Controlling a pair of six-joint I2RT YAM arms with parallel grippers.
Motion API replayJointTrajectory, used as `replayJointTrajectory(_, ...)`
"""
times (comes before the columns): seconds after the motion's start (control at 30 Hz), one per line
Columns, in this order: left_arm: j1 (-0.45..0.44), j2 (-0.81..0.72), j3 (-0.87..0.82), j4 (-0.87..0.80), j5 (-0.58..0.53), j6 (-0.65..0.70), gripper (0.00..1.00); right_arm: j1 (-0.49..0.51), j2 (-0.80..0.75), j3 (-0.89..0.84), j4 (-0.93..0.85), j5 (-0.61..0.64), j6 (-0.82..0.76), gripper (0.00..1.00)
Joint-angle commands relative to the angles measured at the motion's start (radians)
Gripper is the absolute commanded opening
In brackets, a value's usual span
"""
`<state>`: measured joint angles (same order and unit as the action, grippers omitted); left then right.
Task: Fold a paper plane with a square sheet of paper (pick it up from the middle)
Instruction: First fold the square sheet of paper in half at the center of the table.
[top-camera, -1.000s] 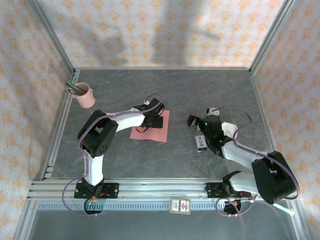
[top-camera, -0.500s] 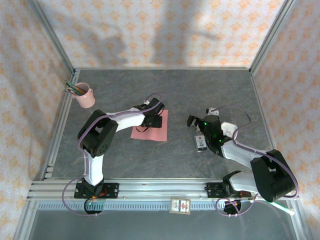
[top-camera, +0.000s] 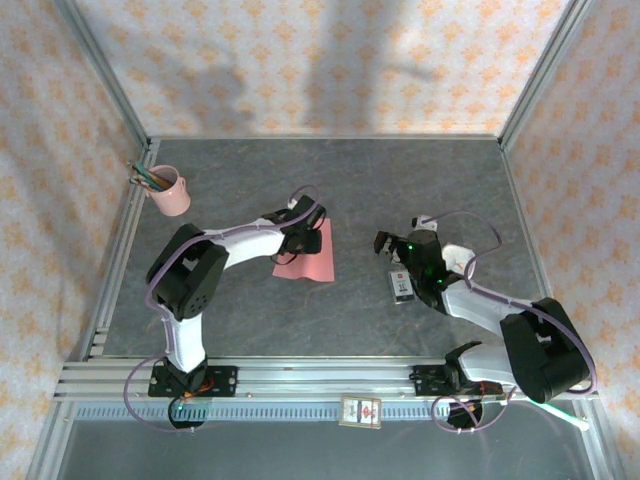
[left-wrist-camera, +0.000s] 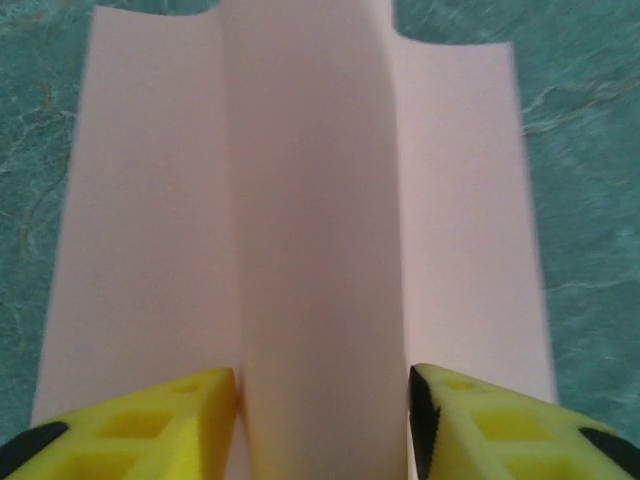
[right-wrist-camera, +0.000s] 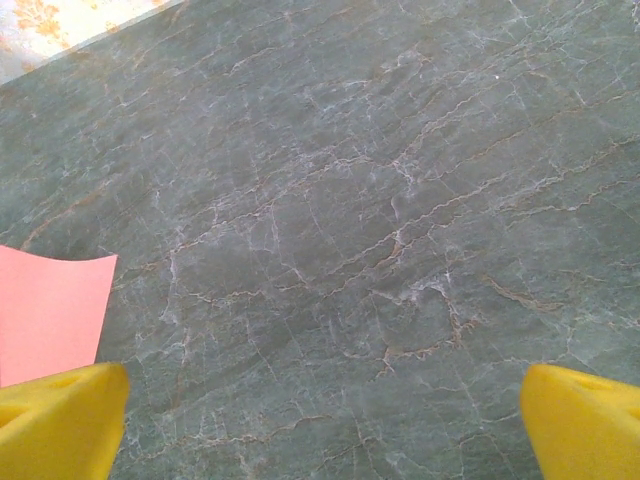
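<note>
The left tool (left-wrist-camera: 322, 400) pinches the square sheet of paper (left-wrist-camera: 310, 200) at its middle. Its yellow fingers (left-wrist-camera: 150, 425) press against either side of a ridge of paper humped up between them, and the sheet's flat edges lie on the grey bench (left-wrist-camera: 590, 150) to both sides. The right tool (right-wrist-camera: 320, 420) hangs spread wide above the bench, a pink corner of the sheet to its left

The thin salmon-pink square sheet of paper (left-wrist-camera: 310, 200) looks matt, smooth and unprinted, and bows softly between the fingers (left-wrist-camera: 150, 425) of the left hand (left-wrist-camera: 322, 415), which are yellow moulded plastic with a dull finish. Beneath the right hand (right-wrist-camera: 320, 400), whose fingers (right-wrist-camera: 60, 420) are the same yellow plastic, the grey-green surface (right-wrist-camera: 350, 200) looks like veined stone, smooth and faintly sheened.
</note>
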<state>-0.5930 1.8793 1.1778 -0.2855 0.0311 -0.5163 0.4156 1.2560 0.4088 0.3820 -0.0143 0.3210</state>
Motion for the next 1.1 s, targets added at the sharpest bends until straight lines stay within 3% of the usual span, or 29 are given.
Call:
replayJointTrajectory(0.0, 0.008, -0.062, -0.04, 0.101, 0.073, -0.007, 0.43, -0.001, 0.01, 0.03, -0.011, 0.035, -0.002, 1.0)
replayJointTrajectory(0.2, 0.009, -0.167, -0.142, 0.317, 0.295, -0.011, 0.35, 0.0, 0.01, 0.034, -0.019, 0.044, -0.006, 1.0)
replayJointTrajectory(0.33, 0.011, -0.279, -0.233, 0.525, 0.524, -0.094, 0.36, 0.0, -0.032, 0.056, -0.067, 0.062, -0.025, 1.0)
replayJointTrajectory(0.43, 0.013, -0.321, -0.312, 0.676, 0.606, -0.196, 0.38, 0.0, -0.106, 0.066, -0.092, 0.018, -0.045, 1.0)
replayJointTrajectory(0.67, 0.019, -0.258, -0.382, 0.775, 0.653, -0.271, 0.4, 0.0, -0.141, 0.116, -0.179, -0.141, -0.022, 1.0)
replayJointTrajectory(0.97, 0.056, -0.181, -0.497, 0.89, 0.686, -0.305, 0.4, 0.042, -0.087, 0.136, -0.198, -0.28, 0.001, 0.91)
replayJointTrajectory(1.07, 0.065, -0.167, -0.517, 0.897, 0.688, -0.295, 0.4, 0.069, -0.052, 0.135, -0.17, -0.345, 0.023, 0.83)
